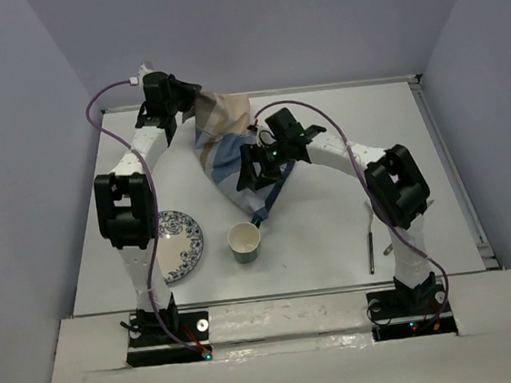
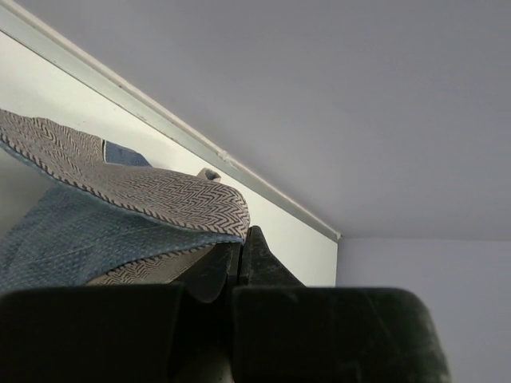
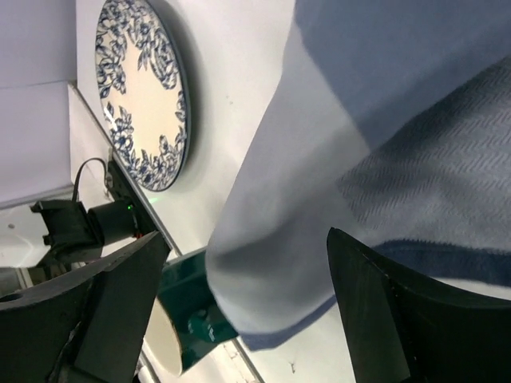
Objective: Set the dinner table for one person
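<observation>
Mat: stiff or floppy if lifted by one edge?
Likely floppy: the mat sags and folds below the left gripper, shut on its edge. Probably light: that pinch seems to hold it up. Low end hangs by the cup, might nudge it.

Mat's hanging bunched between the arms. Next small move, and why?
Probably close the right end effector on the mat. It stands open with the mat's edge showing in its gap, while the left end effector is shut on a far corner. The mat hangs bunched, its low tip by the cup; a second grip seems needed before spreading it flat.
</observation>
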You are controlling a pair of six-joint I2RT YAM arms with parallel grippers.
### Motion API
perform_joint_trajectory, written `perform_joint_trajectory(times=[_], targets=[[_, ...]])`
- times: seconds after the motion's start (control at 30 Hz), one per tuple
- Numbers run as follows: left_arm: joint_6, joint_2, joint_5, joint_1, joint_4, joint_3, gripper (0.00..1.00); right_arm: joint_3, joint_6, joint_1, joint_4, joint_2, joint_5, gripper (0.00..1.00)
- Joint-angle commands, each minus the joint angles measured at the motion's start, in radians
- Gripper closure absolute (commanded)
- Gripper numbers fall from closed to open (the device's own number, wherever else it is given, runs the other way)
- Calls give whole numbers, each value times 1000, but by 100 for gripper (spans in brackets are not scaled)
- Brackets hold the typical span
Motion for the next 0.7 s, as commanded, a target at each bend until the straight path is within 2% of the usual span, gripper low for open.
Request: perform_joint_trajectory(times=[0.0, 0.1, 0.13, 0.17, 0.2, 0.27, 0.33, 0.43, 0.47, 0.57, 0.6, 0.67], targets=[[-1, -102, 20, 6, 92, -28, 100, 88, -25, 7, -88, 65, 3, 11], [-4, -110, 26, 10, 107, -51, 100, 99, -25, 7, -94, 74, 18, 14], [-6, -111, 29, 12, 109, -57, 100, 105, -26, 7, -95, 78, 20, 19], [-6, -111, 32, 13, 112, -61, 100, 109, -25, 7, -97, 80, 23, 31], [-7, -115, 34, 16, 116, -69, 100, 112, -28, 7, -100, 75, 64, 66], [-9, -113, 42, 21, 121, -75, 100, 119, -29, 7, -100, 60, 139, 100], [-18, -105, 54, 29, 132, -74, 100, 157, -25, -28, -101, 40, 213, 100], [-42, -69, 88, 36, 135, -7, 100, 288, -25, -138, -132, 34, 273, 100], [-47, -47, 107, 38, 126, 26, 100, 338, -28, -208, -149, 39, 281, 100], [-56, -12, 128, 23, 109, 193, 100, 636, -63, -330, -251, 86, 302, 100], [-53, -1, 132, 18, 89, 246, 100, 812, -72, -352, -302, 118, 305, 100], [-56, 26, 152, 16, 86, 380, 100, 962, -119, -381, -330, 138, 287, 100]])
